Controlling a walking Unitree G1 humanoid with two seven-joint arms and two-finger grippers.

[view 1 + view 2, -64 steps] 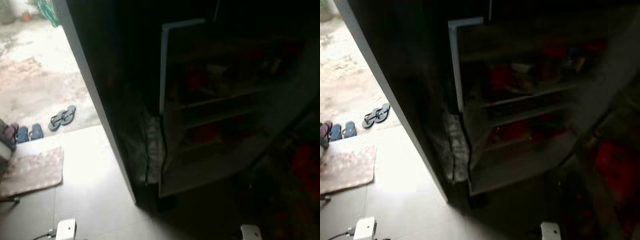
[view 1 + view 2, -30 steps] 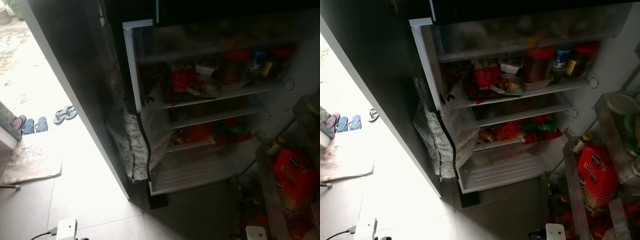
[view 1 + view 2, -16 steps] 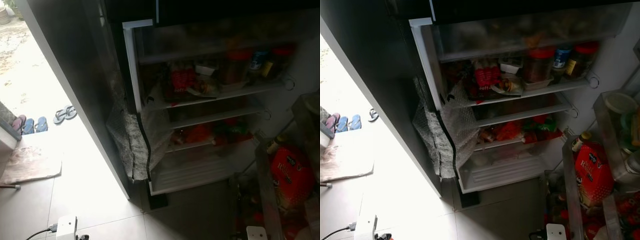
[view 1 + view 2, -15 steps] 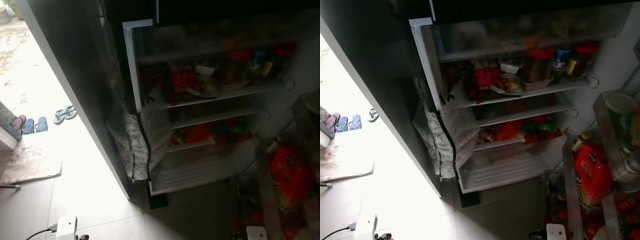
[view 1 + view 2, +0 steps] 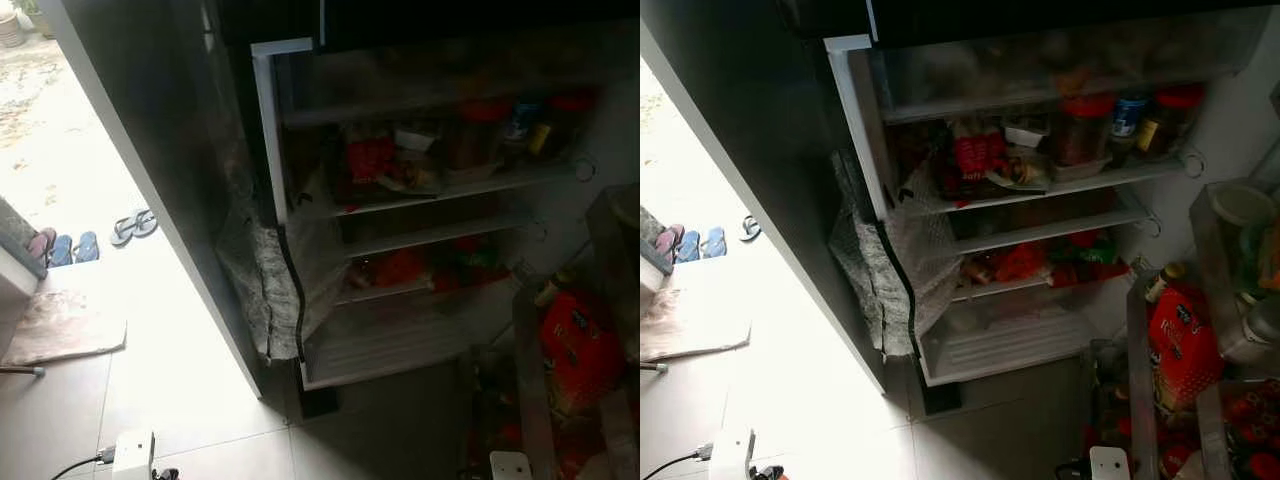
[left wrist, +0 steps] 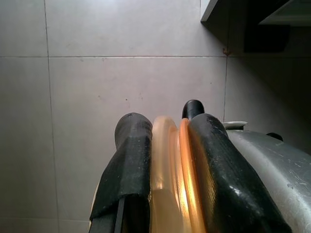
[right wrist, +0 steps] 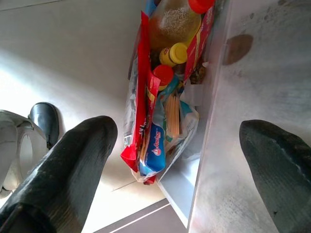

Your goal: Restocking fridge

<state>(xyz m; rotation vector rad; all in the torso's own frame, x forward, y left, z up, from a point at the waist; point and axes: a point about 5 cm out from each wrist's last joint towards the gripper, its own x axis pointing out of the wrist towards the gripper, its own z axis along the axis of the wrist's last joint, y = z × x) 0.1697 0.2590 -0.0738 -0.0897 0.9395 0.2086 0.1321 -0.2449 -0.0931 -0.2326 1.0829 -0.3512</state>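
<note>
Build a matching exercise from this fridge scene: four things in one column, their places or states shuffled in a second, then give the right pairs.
Things:
1. red-lidded jar
2. bubble wrap
3. sandals
4. red carton

Places:
A. on the sunlit ground outside the doorway
B. in the fridge door's rack
C. hanging off the fridge's left edge
D. on an upper fridge shelf

Pairs: 1-D, 2-C, 3-A, 4-B
</note>
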